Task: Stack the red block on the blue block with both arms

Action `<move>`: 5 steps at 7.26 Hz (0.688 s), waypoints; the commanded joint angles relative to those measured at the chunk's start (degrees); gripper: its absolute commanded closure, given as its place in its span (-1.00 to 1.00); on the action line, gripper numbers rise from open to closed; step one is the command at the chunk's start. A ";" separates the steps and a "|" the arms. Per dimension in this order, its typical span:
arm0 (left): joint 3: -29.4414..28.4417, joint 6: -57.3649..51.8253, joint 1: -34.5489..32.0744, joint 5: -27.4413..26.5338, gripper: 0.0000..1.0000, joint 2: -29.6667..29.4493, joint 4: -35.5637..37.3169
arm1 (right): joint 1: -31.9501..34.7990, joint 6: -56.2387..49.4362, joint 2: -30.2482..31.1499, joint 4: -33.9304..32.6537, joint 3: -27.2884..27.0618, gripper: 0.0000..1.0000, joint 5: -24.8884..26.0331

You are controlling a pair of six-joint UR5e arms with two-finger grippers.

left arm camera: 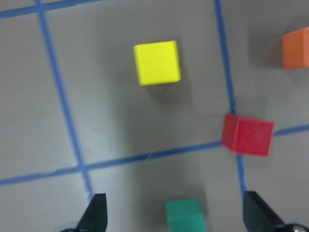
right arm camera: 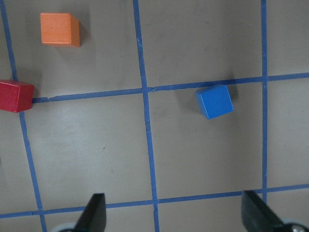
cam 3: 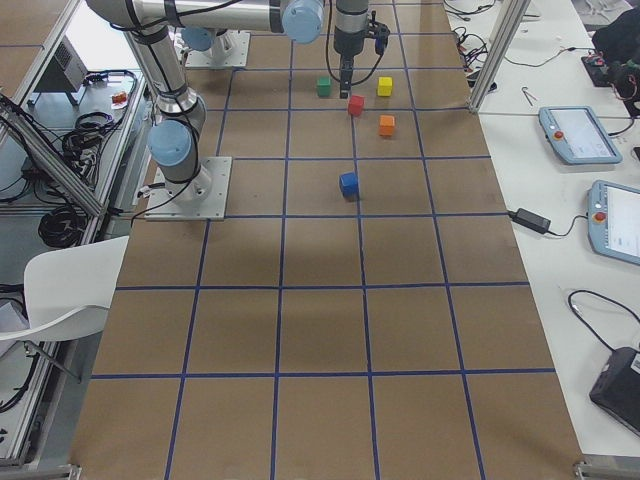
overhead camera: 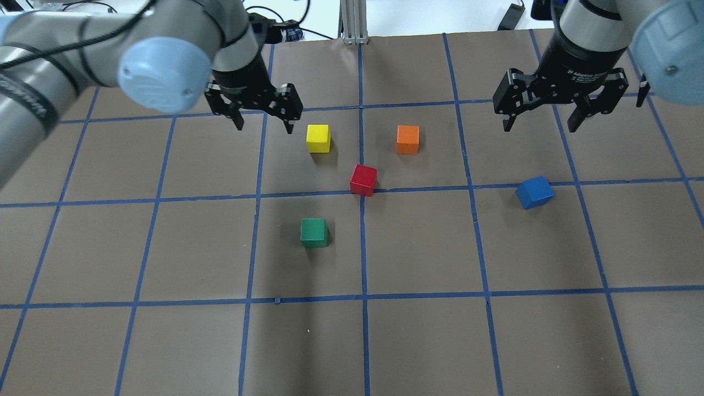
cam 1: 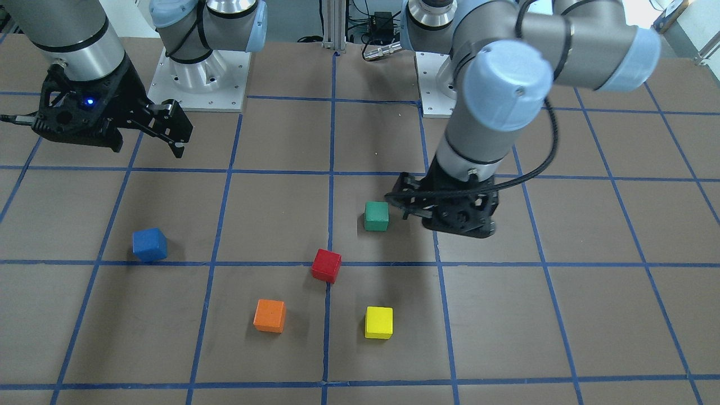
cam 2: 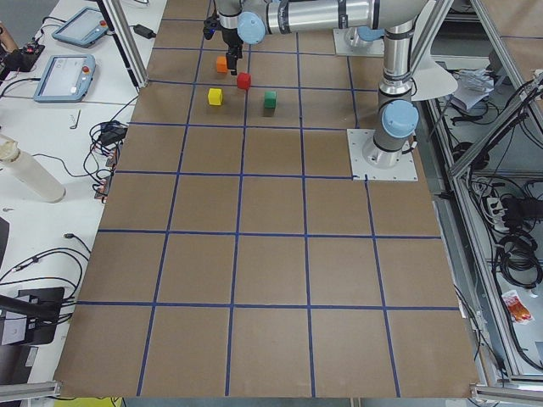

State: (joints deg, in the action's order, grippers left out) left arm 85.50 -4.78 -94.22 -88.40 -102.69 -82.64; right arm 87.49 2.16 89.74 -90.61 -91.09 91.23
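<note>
The red block [overhead camera: 363, 180] lies on the brown table near the middle, on a blue tape line; it also shows in the front view [cam 1: 327, 265]. The blue block [overhead camera: 534, 192] lies alone, skewed, to the right; it also shows in the front view [cam 1: 149, 244]. My left gripper [overhead camera: 264, 127] is open and empty, hovering above the table left of the yellow cube; its wrist view shows the red block [left arm camera: 247, 136] ahead on the right. My right gripper [overhead camera: 540, 127] is open and empty, hovering short of the blue block, which its wrist view shows ahead [right arm camera: 215, 101].
A yellow cube [overhead camera: 318, 137] and an orange cube [overhead camera: 407, 139] lie beyond the red block. A green cube [overhead camera: 314, 232] lies nearer the robot, to the left of the red block. The brown table [overhead camera: 418, 330] carries a blue tape grid.
</note>
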 commanded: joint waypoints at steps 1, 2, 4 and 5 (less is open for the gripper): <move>2.29 -5.06 5.35 0.07 -1.00 8.00 -2.18 | 0.22 0.47 0.00 -0.44 0.21 -1.00 0.00; 3.78 -4.98 6.06 0.07 -1.00 10.73 -1.74 | 0.14 0.83 -0.09 -0.27 0.04 -1.00 -0.09; 5.81 -4.98 7.65 -0.19 -1.00 12.33 -1.82 | 0.40 1.00 -0.61 -0.87 0.38 -1.00 -1.15; 5.99 -4.89 7.48 -0.19 -1.00 12.78 -1.74 | 0.83 2.92 -3.66 -2.71 0.48 -1.00 -1.15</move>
State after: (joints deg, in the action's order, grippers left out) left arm 90.92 -9.71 -86.93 -88.50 -90.78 -84.38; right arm 87.92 3.54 88.53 -91.67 -90.79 90.22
